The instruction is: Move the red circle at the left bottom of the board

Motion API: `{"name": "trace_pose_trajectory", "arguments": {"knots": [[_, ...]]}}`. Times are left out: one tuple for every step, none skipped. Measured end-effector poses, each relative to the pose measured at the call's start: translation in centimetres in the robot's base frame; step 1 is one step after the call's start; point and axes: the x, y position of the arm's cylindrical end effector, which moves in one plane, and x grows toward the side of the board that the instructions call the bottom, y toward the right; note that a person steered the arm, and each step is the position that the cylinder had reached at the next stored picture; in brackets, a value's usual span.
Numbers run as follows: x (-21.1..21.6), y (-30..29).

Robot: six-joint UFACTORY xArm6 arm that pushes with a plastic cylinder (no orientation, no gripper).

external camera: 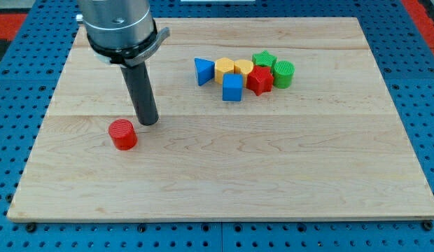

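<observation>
Board: pale wood, visible grain, light tan. Surround: blue pegboard with a dot-hole grid. Rod dark grey/black, my tip same; collar above it silver-grey. Red circle: solid red, fine ribbed lines on top. Cluster: blue triangle, blue cube, two yellow-orange blocks, red star, green star, green cylinder.

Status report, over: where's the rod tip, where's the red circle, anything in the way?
My tip just up-right of the red circle block, close beside it. Red circle left of centre on the wooden board. No block between it and bottom-left corner.
</observation>
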Motion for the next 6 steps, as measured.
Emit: {"name": "trace_pose_trajectory", "arguments": {"knots": [[1.4, -6.5], [1.4, -8.2], [1.3, -3.6], [1.8, -1.2], [5.5, -2.8], [5.7, -7.0]]}}
